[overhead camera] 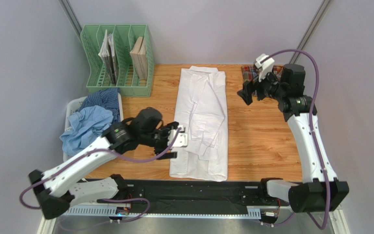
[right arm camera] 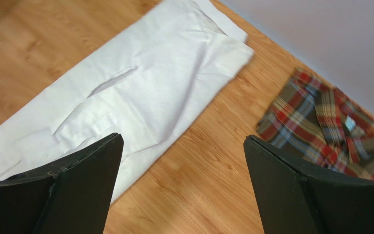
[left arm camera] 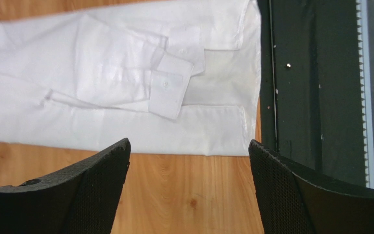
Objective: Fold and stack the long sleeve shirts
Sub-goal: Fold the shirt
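White shirt (overhead camera: pixel 201 122) at the middle of the tabletop (overhead camera: pixel 262 141), laid as a long strip from the far edge to the near edge. Both sleeves are turned in over the body and the cuffs (left arm camera: pixel 167 92) lie loose on top. Its hem reaches the black mounting strip (left arm camera: pixel 316 97) along the near edge.

The left pincer (left arm camera: pixel 189 148) stands wide open and empty, just beside the strip's left margin towards the near end. The right pincer (right arm camera: pixel 184 141) is likewise fully spread and holds nothing; it is raised near the far-right corner, where the folded plaid shirt (right arm camera: pixel 335 126) lies. The blue shirts (overhead camera: pixel 84 126) wait in the white basket (overhead camera: pixel 74 105) at the left edge.

We judge the lengthwise fold done and the crosswise fold yet to come, and we note four hazards.

(a) A pinch that catches only the top layer at the margin would peel the strip open, because nothing pins the layers together.

(b) The free cuffs may slide out as the near end is lifted, leaving a sleeve trailing from the finished bundle.

(c) A low approach to the hem risks a finger striking or snagging the mounting strip, since cloth and strip meet there.

(d) With the two pincers well apart, unequal lift or travel would skew the fold, and a careless descent of the right arm could drag the plaid shirt out of shape and spoil the base of the stack.
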Available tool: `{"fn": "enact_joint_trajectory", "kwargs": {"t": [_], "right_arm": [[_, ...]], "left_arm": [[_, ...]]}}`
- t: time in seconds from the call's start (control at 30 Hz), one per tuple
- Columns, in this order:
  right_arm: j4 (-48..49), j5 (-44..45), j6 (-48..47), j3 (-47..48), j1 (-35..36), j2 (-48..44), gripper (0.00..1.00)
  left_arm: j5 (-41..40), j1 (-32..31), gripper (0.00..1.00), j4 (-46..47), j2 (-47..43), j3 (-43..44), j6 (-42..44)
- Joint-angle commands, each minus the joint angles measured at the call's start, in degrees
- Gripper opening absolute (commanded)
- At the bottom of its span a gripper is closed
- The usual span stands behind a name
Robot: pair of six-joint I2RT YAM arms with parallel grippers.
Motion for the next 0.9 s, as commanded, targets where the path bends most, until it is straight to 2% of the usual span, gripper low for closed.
{"fn": "enact_joint_trajectory", "kwargs": {"t": [0.0,0.03,0.1,0.13,0.17,0.2,0.27,0.37,0.47,0.63,0.7,0.87], "right_arm": [[-6.0,-16.1,-21.8,-4.8,6.3,-9.2,0.93],[-13.8,-15.6,-33.7,-9.4,7.9,-10.7,0.93],[-17.6,-13.9,-41.0,-16.4,11.4,-17.6,0.93],[-19.6,-12.3,-43.9,-24.4,12.5,-20.4,0.93],[-21.0,-11.6,-51.7,-27.7,13.6,-22.9,0.91],[-21.7,-10.7,-54.1,-31.6,16.2,-27.8,0.87],[-23.8,-8.2,-61.8,-39.8,18.8,-31.7,0.82],[-23.8,-6.8,-66.3,-47.0,23.4,-36.1,0.74],[-20.4,-5.1,-70.3,-51.6,27.3,-35.4,0.69],[-11.2,-4.2,-71.6,-55.2,31.0,-29.1,0.59],[-10.3,-3.5,-73.7,-56.3,31.3,-26.9,0.56],[-4.0,-2.7,-77.5,-59.0,32.0,-22.1,0.55]], "left_arm": [[8.0,-0.8,0.99,0.8,-9.6,-7.4,8.5],[9.0,-0.8,0.99,0.2,-10.9,-8.3,10.8],[8.8,-1.0,0.99,-1.8,-12.7,-11.3,18.5],[7.0,-1.6,0.99,-1.5,-12.7,-12.6,18.9],[4.5,-1.9,0.99,-1.1,-11.5,-14.6,19.3],[4.1,-2.3,0.99,-1.0,-10.7,-15.5,20.1],[2.4,-2.8,0.95,0.2,-8.4,-18.5,24.0],[-1.1,-4.8,0.90,6.0,-6.2,-22.7,27.9],[-1.9,-6.0,0.84,10.5,-4.0,-25.4,32.0],[-0.8,-7.7,0.75,12.8,0.2,-26.3,33.0],[-0.9,-8.5,0.71,13.6,2.4,-26.2,32.8],[-1.2,-10.4,0.69,15.4,7.8,-26.4,32.4]]}}
